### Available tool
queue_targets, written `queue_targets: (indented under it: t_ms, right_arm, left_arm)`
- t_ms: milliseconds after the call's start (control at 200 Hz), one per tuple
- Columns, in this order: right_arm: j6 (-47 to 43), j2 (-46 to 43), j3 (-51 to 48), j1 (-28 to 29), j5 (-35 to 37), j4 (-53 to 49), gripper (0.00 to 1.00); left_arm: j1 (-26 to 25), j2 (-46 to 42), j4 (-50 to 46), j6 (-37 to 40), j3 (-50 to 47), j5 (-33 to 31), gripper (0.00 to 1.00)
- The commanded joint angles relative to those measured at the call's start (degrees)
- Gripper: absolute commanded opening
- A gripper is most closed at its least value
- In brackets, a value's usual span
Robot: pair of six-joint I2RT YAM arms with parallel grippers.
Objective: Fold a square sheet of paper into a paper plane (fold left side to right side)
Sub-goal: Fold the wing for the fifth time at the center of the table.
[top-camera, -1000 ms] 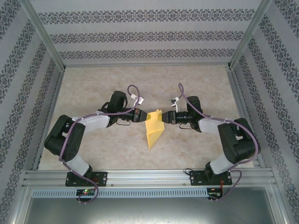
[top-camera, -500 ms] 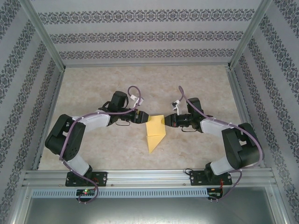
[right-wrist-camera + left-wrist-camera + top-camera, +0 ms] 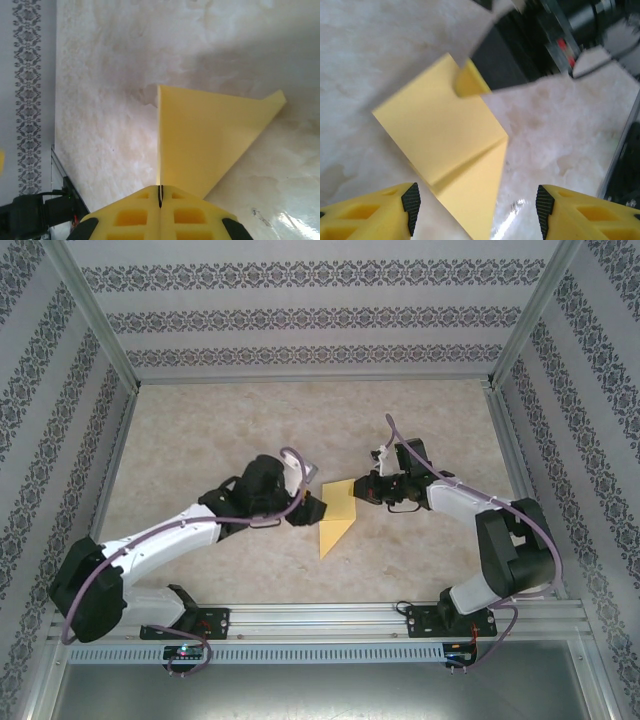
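Note:
The yellow sheet of paper (image 3: 337, 514) is folded into a wedge with its point toward the near edge and lies mid-table. My right gripper (image 3: 361, 490) is shut on its far right edge, and the closed yellow fingers (image 3: 160, 196) pinch the paper (image 3: 210, 135), which stands on edge in the right wrist view. My left gripper (image 3: 317, 509) hovers at the sheet's left side and is open. The paper's pointed part (image 3: 470, 195) lies between the spread fingertips (image 3: 411, 204) without touching them. A crease crosses the paper (image 3: 440, 125) in the left wrist view.
The marble-look tabletop (image 3: 200, 430) is fenced by patterned walls (image 3: 40, 420) and metal frame posts (image 3: 100, 330). An aluminium rail (image 3: 320, 618) runs along the near edge, with both arm bases on it. The right arm's dark wrist (image 3: 560, 35) looms behind the paper in the left wrist view.
My left gripper has let go of the paper's left edge and opened. The left arm swung low and stretched out. The right gripper has closed on the paper, which shifted slightly right.

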Motion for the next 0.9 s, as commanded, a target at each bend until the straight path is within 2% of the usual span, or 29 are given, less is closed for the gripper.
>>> queue_targets:
  t_ms: [0,130,330,564,719,899]
  right_arm:
    - [2.4,2.2,1.8,0.6,1.8,-2.7,0.00]
    - [3.4,3.6,2.4,0.6,2.1,-2.5,0.00]
    - [4.1,5.1,2.7,0.6,2.0,-2.5,0.00]
    - [3.9,5.4,2.8,0.8,1.9,-3.0,0.00]
    - [3.8,6.0,2.8,0.8,1.2,-2.4,0.00]
    - [3.6,6.5,3.0,0.8,1.1,-2.4,0.00]
  left_arm:
    - [-6.9,-0.2,-5.7,-2.0,-0.9,-12.9,0.66]
    - [-14.3,3.8,-6.6,-4.2,0.9,-19.0,0.67]
    - [-21.0,16.0,-11.8,-4.8,9.1,-27.4,0.68]
    - [-23.1,26.6,-20.5,-6.4,17.8,-36.7,0.68]
    - [-24.0,30.9,-22.9,-7.2,20.7,-39.9,0.69]
    - [-24.4,33.7,-23.3,-8.5,21.7,-41.8,0.63]
